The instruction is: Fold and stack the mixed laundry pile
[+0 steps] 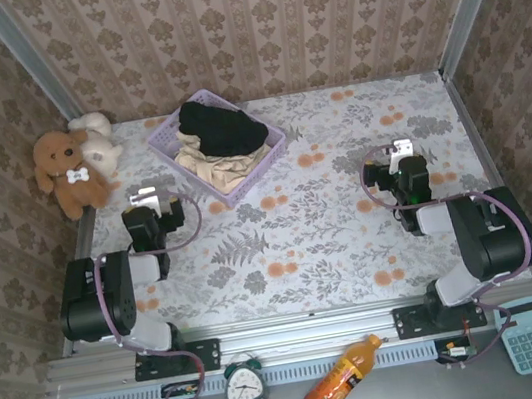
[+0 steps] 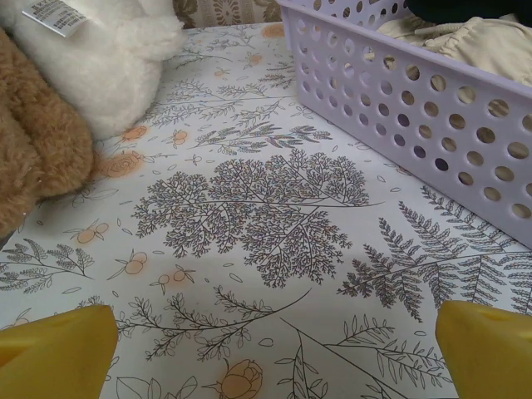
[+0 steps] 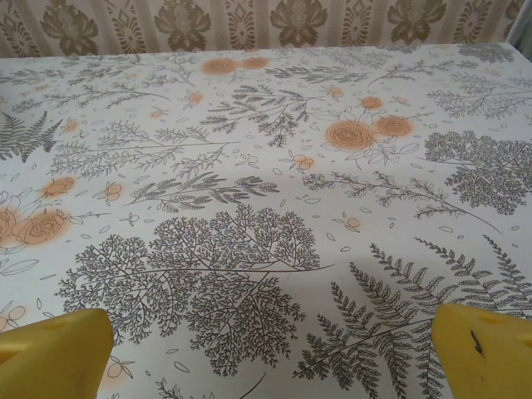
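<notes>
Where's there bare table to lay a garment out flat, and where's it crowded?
Widest bare table: between the left gripper and right gripper, in front of the basket. Also free: far right, from basket to wall. Crowded: far-left corner, teddy bears close beside the basket.

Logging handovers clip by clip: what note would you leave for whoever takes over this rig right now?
Left gripper: open, empty, above the table just short of the lavender basket.
Right gripper: open, empty, above bare table on the right side.
Laundry: black garment lies bunched on top of the cream garment, both inside the basket.
Done: nothing folded or stacked yet.
Left: take both garments out, fold each, stack them.
</notes>
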